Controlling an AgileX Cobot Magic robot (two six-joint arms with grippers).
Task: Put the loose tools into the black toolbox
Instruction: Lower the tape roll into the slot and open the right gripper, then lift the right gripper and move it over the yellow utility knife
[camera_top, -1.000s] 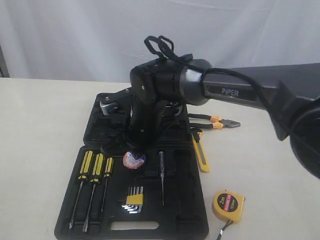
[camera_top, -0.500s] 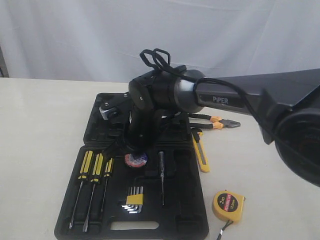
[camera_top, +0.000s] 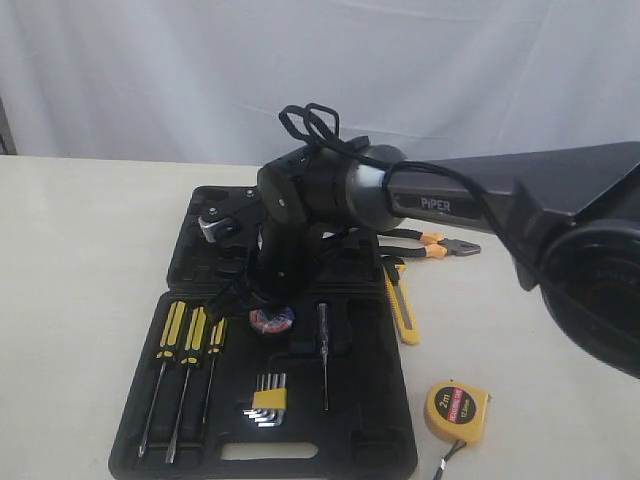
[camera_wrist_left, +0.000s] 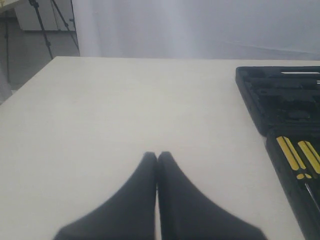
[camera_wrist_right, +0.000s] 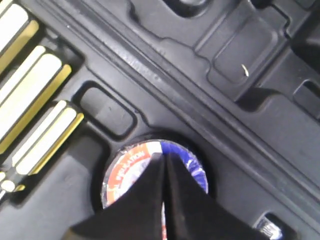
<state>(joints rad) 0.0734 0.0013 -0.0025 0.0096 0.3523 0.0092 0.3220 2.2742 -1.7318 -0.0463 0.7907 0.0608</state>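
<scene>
The white-and-red tape roll (camera_top: 271, 319) lies in a round recess of the black toolbox (camera_top: 300, 462), which lies open flat. My right gripper (camera_top: 263, 300) is shut, its tips right over the roll (camera_wrist_right: 125, 175), touching or nearly so; nothing is between the fingers. Orange-and-black pliers (camera_top: 440, 243), the yellow utility knife (camera_top: 401, 308) and the yellow-and-black tape measure (camera_top: 457, 410) lie on the table to the right of the case. My left gripper (camera_wrist_left: 157, 155) is shut and empty above bare table, left of the toolbox (camera_wrist_left: 280, 100).
Three yellow-and-black screwdrivers (camera_top: 190, 340), a hex key set (camera_top: 268, 398) and a thin tester screwdriver (camera_top: 323, 350) sit in the near half of the case. A metal socket piece (camera_top: 212, 222) lies in the far half. The right arm spans over the case.
The right arm has shifted slightly left and down onto the tape roll, which now sits flatter in its recess. The other tools have not moved.
</scene>
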